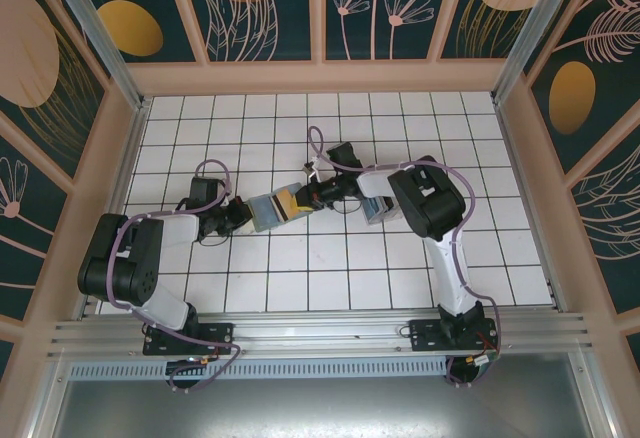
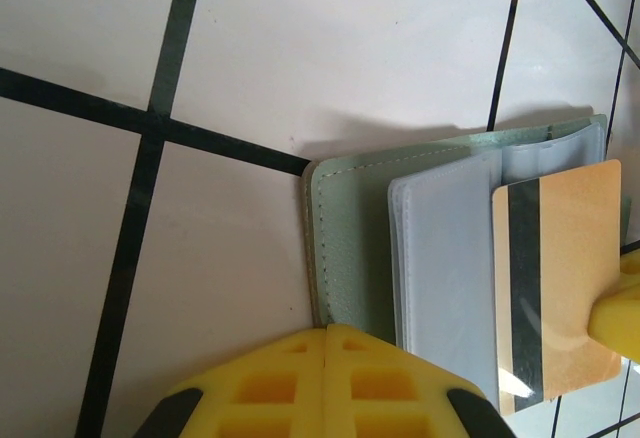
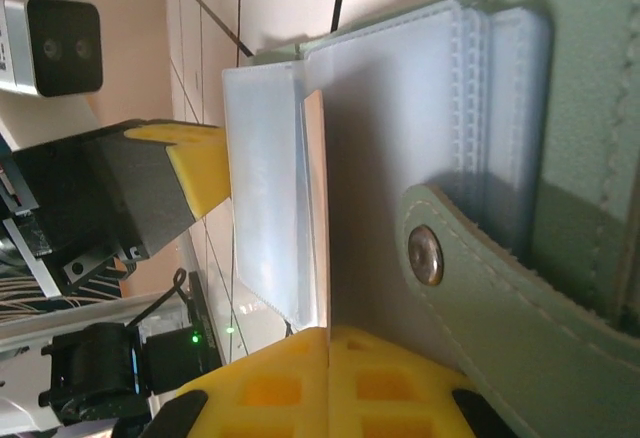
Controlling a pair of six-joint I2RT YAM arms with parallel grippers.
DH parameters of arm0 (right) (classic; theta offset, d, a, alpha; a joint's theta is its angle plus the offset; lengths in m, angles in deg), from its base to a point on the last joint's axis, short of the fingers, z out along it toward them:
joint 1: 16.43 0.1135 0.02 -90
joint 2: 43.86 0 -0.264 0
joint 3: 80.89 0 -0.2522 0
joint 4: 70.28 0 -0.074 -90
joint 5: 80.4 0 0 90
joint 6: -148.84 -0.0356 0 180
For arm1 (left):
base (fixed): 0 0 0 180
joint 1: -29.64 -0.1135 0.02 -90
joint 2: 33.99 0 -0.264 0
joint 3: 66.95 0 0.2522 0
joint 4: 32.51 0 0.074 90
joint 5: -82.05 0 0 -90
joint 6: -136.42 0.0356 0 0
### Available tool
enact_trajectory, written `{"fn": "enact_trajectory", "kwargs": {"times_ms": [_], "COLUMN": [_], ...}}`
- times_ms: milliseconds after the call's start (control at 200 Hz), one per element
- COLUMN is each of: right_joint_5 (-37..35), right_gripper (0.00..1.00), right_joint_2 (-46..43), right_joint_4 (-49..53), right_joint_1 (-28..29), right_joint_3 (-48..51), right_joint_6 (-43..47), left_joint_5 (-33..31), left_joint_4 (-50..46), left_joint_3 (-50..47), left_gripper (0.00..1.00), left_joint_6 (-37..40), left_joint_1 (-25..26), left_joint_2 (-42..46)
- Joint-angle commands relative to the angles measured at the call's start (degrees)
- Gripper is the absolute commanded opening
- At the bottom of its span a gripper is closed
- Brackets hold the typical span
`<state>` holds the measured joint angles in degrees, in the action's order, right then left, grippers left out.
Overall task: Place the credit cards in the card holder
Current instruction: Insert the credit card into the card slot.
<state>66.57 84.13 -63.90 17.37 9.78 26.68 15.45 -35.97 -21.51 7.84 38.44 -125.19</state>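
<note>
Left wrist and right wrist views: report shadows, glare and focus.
Left wrist view: crisp tile lines, the card holder casts a soft shadow on the tile beside it, faint sheen low on the tan-gold card; right wrist view: clear sleeves washed pale, snap in focus.

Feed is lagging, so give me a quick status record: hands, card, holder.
left hand: shut, tips at edge of holder
right hand: shut on card
card: tan, black stripe, lying over the clear sleeves; in a pocket or not, cannot tell
holder: open, on the tiles between the hands
box: on tiles right of the holder
</note>
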Motion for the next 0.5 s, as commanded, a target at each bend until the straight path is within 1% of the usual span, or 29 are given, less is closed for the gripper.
{"fn": "enact_trajectory", "kwargs": {"times_ms": [0,175,330,490], "right_joint_5": [-1.8,-0.2,-0.2,-1.0], "right_gripper": [0.0,0.0,0.0,0.0], "right_joint_2": [0.4,2.8,4.3,4.9], "right_joint_4": [0.0,3.3,3.5,2.3], "right_joint_1": [0.7,2.2,3.8,4.1], "right_joint_3": [-0.3,-3.1,-4.3,-4.3], "right_joint_6": [-1.4,-0.2,-0.5,-2.5], "left_joint_5": [-4.2,-4.1,-3.9,-3.7], "left_joint_4": [-3.0,-2.2,-1.9,-1.9], "left_joint_3": [-1.4,-2.0,-2.2,-2.1], "left_gripper": [0.03,0.03,0.03,0.03], "left_joint_6": [0.3,0.2,0.3,0.3], "left_joint_1": [1.0,1.0,1.0,1.0], "left_joint_2": [-4.8,-5.1,-5.3,-5.2]}}
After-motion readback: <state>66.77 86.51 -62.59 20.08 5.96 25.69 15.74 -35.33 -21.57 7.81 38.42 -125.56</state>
